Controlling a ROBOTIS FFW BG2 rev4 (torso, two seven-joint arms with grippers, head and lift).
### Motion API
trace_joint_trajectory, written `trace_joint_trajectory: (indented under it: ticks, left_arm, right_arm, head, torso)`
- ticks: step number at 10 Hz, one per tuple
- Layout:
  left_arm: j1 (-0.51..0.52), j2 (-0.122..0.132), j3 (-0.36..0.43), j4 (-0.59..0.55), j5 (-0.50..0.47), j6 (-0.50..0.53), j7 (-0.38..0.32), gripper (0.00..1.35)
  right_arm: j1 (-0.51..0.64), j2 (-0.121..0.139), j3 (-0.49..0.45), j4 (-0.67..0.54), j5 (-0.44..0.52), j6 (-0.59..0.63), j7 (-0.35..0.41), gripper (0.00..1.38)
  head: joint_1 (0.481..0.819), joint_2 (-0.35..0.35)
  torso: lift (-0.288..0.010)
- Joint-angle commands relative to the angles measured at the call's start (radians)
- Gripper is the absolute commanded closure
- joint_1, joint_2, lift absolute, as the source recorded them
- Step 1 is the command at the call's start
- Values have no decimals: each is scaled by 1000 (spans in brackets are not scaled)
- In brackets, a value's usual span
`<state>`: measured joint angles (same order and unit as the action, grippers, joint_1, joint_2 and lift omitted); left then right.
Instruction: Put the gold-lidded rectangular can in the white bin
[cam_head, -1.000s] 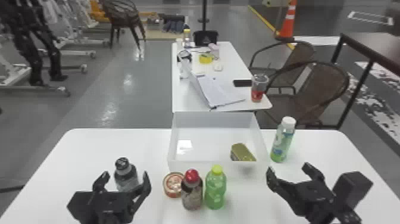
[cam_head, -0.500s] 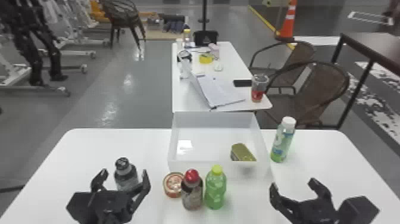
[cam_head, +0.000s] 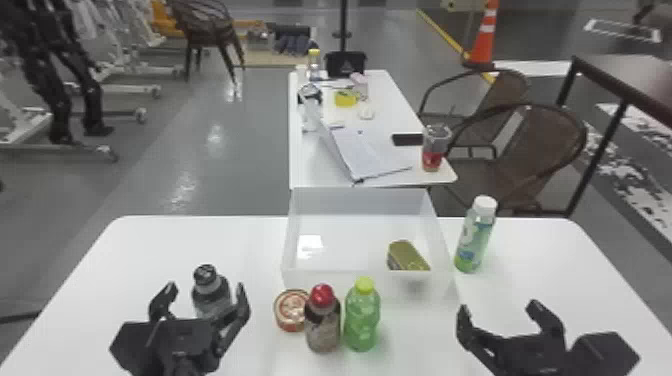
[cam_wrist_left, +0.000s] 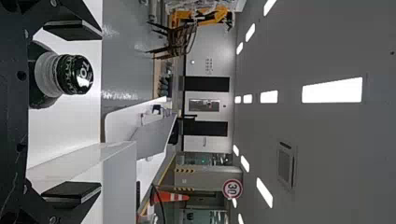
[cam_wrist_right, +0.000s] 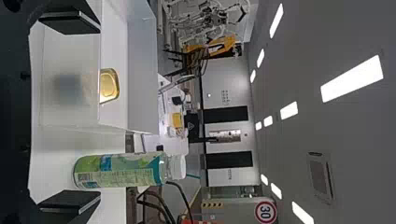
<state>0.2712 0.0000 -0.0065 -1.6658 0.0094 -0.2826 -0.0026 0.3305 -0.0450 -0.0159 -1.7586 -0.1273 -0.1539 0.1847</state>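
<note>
Gold-lidded rectangular can (cam_head: 407, 256) inside the white bin (cam_head: 361, 283), in its near right part. The right gripper (cam_head: 499, 309) lies nearer the robot and to the right of the can, well apart from it, its two fingers spread wide and directed forward over the table (cam_head: 530, 260). The left gripper (cam_head: 205, 290), also spread, points forward at the left, the dark-capped bottle (cam_head: 212, 295) standing just ahead.
</note>
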Motion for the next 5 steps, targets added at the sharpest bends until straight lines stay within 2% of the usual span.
trace_joint_trajectory:
  ticks: [1, 5]
  left_arm:
    - [10, -3, -1, -19, -35, -7, 27, 159]
    - [26, -3, -12, -35, -40, 0, 85, 159]
  right_arm:
    - [15, 13, 2, -15, 21, -12, -27, 45]
    - [24, 22, 1, -21, 15, -10, -93, 38]
  head:
    - [549, 0]
    - [549, 0]
  torso:
    - [-100]
    - [-100]
